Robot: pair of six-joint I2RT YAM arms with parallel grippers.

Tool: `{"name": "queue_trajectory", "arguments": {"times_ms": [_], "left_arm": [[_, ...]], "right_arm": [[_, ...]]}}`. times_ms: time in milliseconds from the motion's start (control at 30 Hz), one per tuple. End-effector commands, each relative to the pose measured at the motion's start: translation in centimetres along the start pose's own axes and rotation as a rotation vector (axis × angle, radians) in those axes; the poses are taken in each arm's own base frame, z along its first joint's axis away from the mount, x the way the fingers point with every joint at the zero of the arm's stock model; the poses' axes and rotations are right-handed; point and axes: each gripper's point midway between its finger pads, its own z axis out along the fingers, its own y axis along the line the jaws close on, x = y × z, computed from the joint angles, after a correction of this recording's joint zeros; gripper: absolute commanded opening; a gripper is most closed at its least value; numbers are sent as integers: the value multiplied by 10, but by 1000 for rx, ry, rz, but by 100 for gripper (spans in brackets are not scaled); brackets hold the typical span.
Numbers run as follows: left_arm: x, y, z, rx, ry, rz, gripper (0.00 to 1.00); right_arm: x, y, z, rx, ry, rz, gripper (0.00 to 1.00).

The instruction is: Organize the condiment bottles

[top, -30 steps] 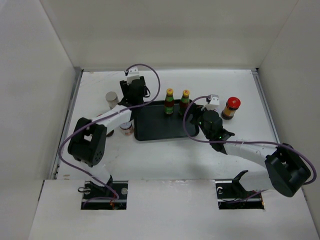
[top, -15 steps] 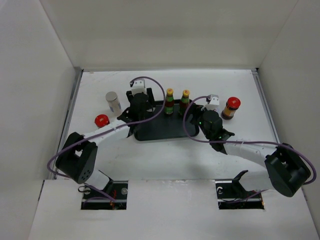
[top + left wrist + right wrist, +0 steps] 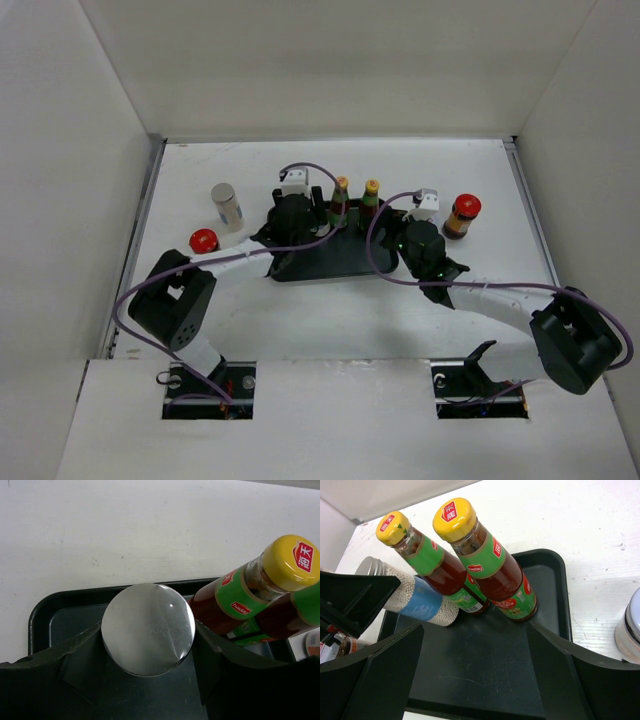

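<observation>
Silver-lidded white shaker (image 3: pixel 148 628) gripped between left fingers (image 3: pixel 75 667) at the black rectangular tray (image 3: pixel 480 675), just left of two yellow-capped green-labelled sauce bottles (image 3: pixel 492 567) standing in it, right fingers (image 3: pixel 382 672) spread wide, empty

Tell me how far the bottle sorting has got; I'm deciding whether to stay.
Done: two sauce bottles stand in the black tray. In hand: the left gripper holds a shaker beside them. Left: a second shaker, a left red-capped jar, a right red-capped jar and a silver-lidded jar sit on the table.
</observation>
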Motion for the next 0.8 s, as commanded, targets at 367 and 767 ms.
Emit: {"name": "queue_trajectory", "arguments": {"times_ms": [367, 767], "left_arm": [[-54, -25, 9, -39, -211, 84, 58], [-62, -17, -5, -65, -245, 94, 100]], "right_arm": [[-26, 15, -1, -43, -73, 32, 91], [-23, 16, 0, -47, -65, 30, 94]]}}
